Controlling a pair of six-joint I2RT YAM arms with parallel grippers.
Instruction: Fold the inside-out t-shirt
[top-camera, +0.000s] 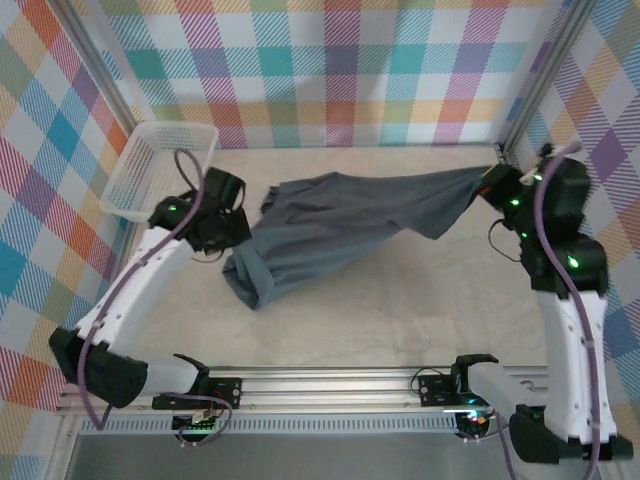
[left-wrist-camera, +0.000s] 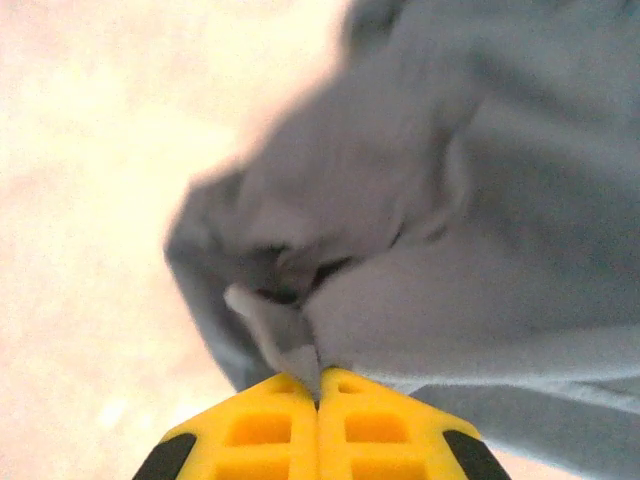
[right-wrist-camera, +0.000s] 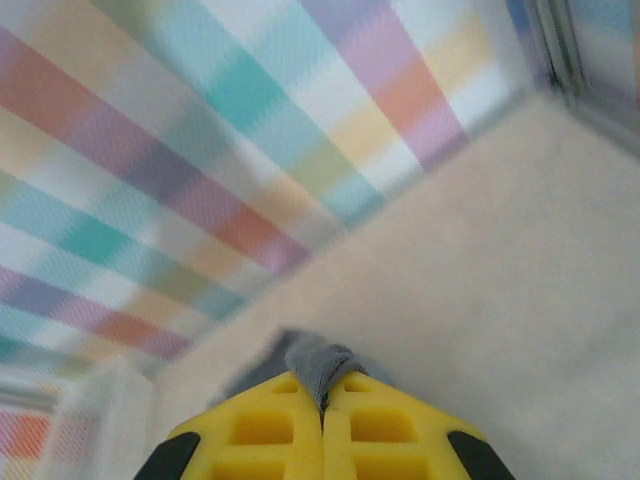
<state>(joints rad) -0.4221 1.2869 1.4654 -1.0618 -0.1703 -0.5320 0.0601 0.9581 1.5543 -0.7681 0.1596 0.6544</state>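
The left gripper and right gripper each clamped the t-shirt (slung between them). Open table lay on its near side.

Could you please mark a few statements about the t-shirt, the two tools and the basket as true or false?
1. The left tool is shut on the t-shirt. True.
2. The white basket stands at the far left corner of the table. True.
3. The right tool is open and holds nothing. False: it is shut on a pinch of the t-shirt.
4. The t-shirt lies inside the white basket. False: it stretches between the two tools, outside the basket.
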